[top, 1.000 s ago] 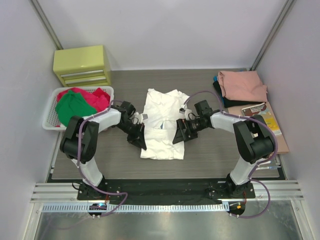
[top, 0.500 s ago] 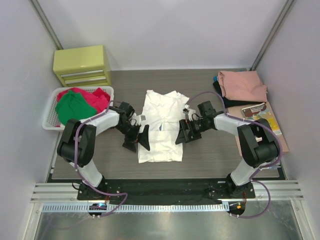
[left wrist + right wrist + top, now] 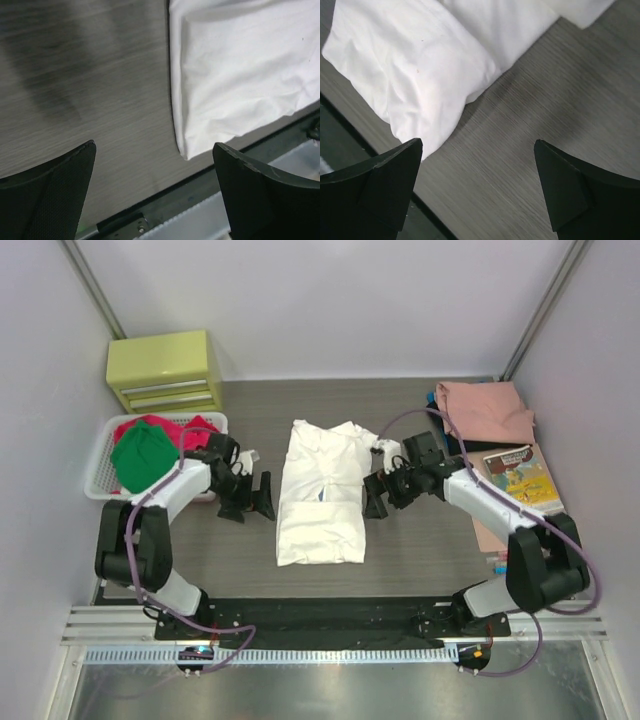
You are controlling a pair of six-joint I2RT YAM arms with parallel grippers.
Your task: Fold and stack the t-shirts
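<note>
The top camera looked down from above the near edge over the whole tabletop point(image 3: 420, 550). Both wrist cameras sat close above it, each catching a near corner of the white t-shirt point(image 3: 320, 510).

A t-shirt point(image 3: 322, 495) lies mid-way across the table point(image 3: 420, 545), the left gripper point(image 3: 248, 497) beside its left edge and the right gripper point(image 3: 380, 492) beside its right. At left a basket point(image 3: 100, 478) holds heaped shirts point(image 3: 150, 448), with a drawer unit point(image 3: 165, 370) behind it. At far right sits a folded stack point(image 3: 485, 412), with a book point(image 3: 520, 472) before it.

Under salmon-pink t-shirt point(image 3: 487, 410), black t-shirt point(image 3: 475, 448) mostly hidden — book point(image 3: 520, 470) print too small.
</note>
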